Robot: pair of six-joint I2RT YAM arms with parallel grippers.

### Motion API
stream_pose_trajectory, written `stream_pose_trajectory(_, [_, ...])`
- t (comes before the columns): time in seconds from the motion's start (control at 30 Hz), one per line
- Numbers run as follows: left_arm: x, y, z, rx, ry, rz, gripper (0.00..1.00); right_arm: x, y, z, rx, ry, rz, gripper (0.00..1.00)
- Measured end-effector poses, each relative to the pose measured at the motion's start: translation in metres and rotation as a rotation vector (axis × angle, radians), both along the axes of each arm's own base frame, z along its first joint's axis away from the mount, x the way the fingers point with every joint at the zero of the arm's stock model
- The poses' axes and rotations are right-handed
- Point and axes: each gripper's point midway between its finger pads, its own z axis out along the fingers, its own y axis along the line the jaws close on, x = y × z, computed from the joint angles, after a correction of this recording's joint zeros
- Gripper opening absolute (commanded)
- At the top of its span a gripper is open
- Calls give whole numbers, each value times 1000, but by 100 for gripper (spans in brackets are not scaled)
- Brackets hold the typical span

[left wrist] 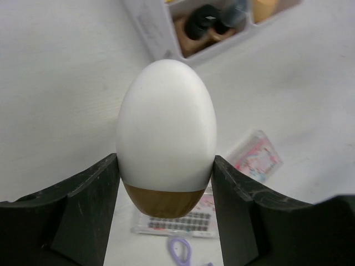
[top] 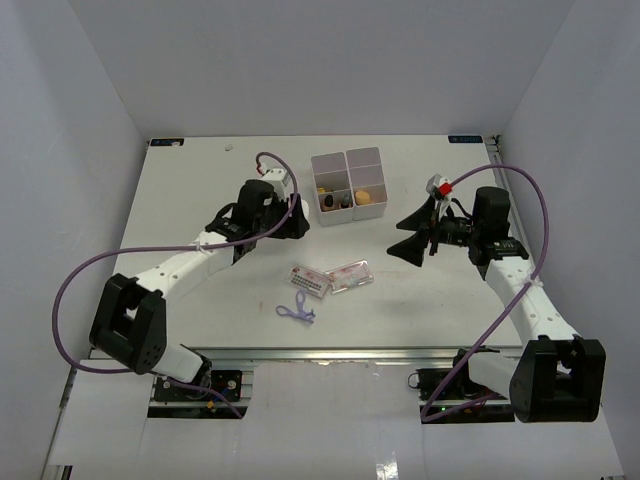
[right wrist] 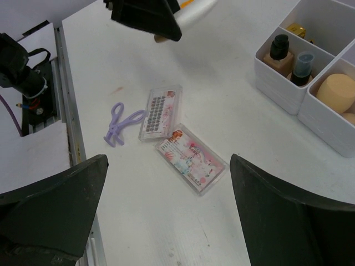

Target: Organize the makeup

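The white, tan-based egg sits pinched in the left gripper, seemingly bound for the far-edge compartment box, while the right gripper gapes empty near the packets toward the near edge.

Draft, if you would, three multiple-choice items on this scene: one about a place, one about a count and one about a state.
1. Where does the purple tool lie?
A. In the white box
B. On the table, nearer the arm bases than the clear packets
C. In the right jaws

2. How many flat clear packets lie on the table?
A. Two
B. One
C. Four

3. How do the left jaws stand?
A. Open and empty
B. Shut with nothing between them
C. Shut on a white egg with a tan base

Answers:
1 B: the top view shows it on the table just below the packets.
2 A: two lie side by side.
3 C: the left wrist view shows the egg clamped on both sides.
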Motion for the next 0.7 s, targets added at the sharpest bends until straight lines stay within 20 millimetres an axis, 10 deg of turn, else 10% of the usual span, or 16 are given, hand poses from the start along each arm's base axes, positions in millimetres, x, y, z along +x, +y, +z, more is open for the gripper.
stream_pose_trajectory(0.43, [-76, -117, 2, -132, -40, -314, 5, 29, 26, 4, 45, 335, -137, 94])
stream_pose_trajectory(0.7, [-80, -153, 12, -131, -93, -368, 6, 46, 26, -20, 20, 511, -271, 95])
